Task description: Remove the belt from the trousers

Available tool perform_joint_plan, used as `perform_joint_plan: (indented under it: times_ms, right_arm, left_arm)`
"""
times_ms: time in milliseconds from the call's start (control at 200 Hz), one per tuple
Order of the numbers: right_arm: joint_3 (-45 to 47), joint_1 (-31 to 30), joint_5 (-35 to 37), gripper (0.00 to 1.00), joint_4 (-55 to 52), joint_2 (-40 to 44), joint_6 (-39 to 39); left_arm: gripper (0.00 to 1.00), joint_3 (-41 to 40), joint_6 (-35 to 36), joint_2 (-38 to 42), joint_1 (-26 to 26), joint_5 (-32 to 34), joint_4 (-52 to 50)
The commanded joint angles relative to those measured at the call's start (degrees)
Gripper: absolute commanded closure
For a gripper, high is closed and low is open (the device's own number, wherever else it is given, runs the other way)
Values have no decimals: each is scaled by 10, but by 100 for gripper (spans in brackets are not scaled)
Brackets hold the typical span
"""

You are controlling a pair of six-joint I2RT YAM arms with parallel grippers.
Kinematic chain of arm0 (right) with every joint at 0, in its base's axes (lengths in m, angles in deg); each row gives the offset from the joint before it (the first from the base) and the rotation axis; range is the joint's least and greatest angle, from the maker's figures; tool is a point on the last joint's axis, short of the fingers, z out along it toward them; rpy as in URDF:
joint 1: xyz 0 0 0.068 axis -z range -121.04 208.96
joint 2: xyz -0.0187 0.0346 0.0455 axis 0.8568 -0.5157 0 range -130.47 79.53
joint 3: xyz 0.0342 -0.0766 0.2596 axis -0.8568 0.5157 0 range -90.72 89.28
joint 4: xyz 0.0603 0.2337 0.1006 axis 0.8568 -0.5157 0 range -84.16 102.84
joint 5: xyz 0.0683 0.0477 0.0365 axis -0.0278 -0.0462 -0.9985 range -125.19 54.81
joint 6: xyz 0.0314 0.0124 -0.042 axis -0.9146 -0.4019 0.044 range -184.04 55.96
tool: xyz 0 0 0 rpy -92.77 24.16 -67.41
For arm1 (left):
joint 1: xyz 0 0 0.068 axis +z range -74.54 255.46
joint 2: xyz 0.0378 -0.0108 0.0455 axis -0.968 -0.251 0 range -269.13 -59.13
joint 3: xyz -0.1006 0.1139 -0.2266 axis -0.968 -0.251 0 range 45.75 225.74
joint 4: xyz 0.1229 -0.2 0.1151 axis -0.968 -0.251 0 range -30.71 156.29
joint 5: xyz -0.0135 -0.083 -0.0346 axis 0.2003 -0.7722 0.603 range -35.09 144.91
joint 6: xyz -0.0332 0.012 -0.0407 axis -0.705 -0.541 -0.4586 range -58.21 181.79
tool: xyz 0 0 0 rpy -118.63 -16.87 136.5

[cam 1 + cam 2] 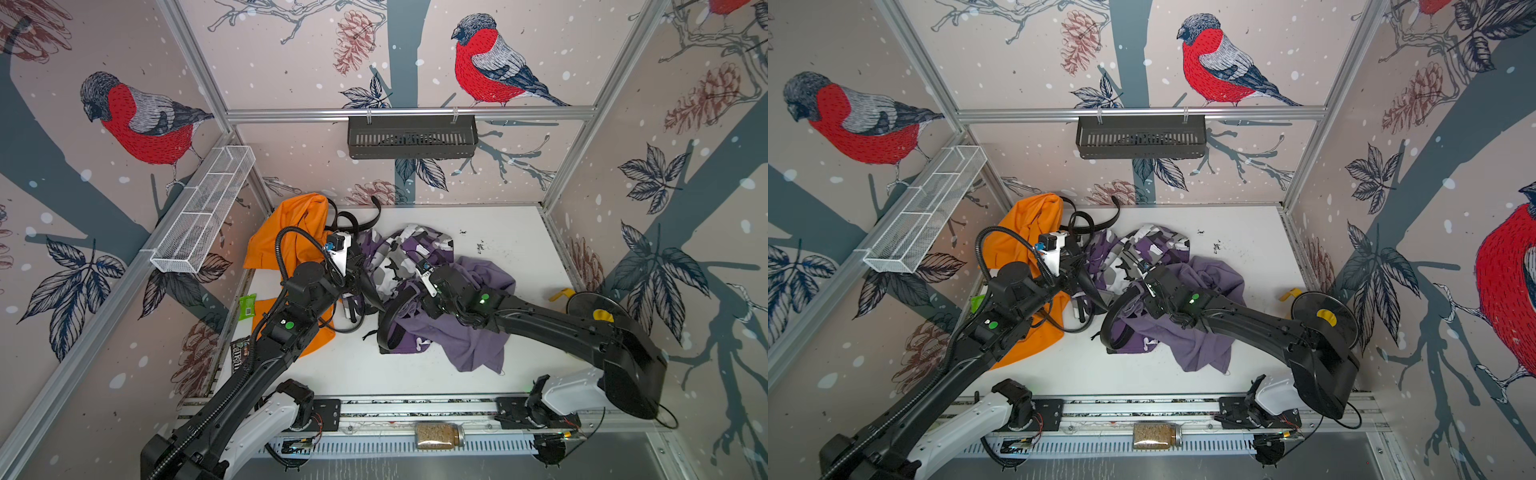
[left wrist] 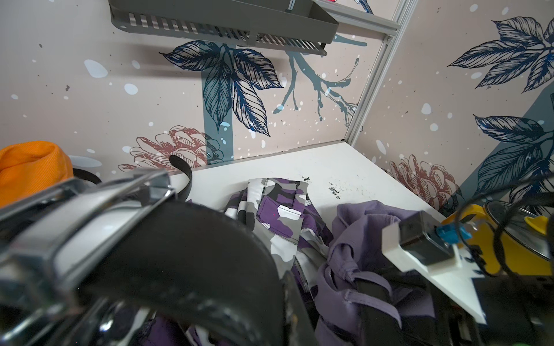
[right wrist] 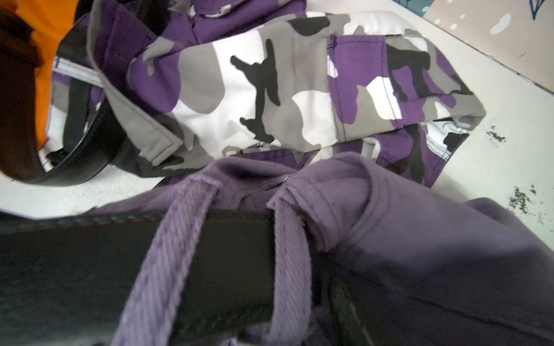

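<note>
Crumpled purple trousers (image 1: 469,340) (image 1: 1200,345) lie mid-table. A black belt (image 1: 384,328) (image 1: 1106,328) runs through their waistband and bows out in a loop on the left. My left gripper (image 1: 362,256) (image 1: 1082,256) is shut on the belt near its end. That end, with its metal buckle (image 2: 90,215), fills the left wrist view. My right gripper (image 1: 417,297) (image 1: 1140,293) is closing on the waistband. In the right wrist view the belt (image 3: 233,248) passes under two purple loops (image 3: 168,254). Its jaws are hidden by cloth.
Purple camouflage trousers (image 1: 399,257) lie behind, an orange garment (image 1: 291,232) to the left, with another black belt (image 1: 353,220) by it. A yellow pot with a dark lid (image 1: 594,307) stands at the right wall. A green packet (image 1: 248,305) and a sweets bag (image 1: 239,353) lie left.
</note>
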Motion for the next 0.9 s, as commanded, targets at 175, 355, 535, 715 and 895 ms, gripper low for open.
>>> perform_joint_plan:
  times_ms: [175, 355, 535, 715, 895]
  right_arm:
    - [1, 32, 105, 53, 95, -21, -29]
    - [-22, 93, 116, 67, 87, 9, -20]
    - [-47, 143, 102, 76, 51, 31, 3]
    - [-55, 202, 107, 84, 5, 69, 20]
    - [-70, 297, 84, 86, -45, 101, 34]
  left_arm:
    - [100, -5, -5, 25, 1, -6, 18]
    - [100, 13, 0, 50, 1, -6, -2]
    - [100, 32, 12, 58, 1, 1, -26]
    - [100, 29, 21, 76, 2, 35, -40]
    - [100, 42, 36, 104, 4, 59, -50]
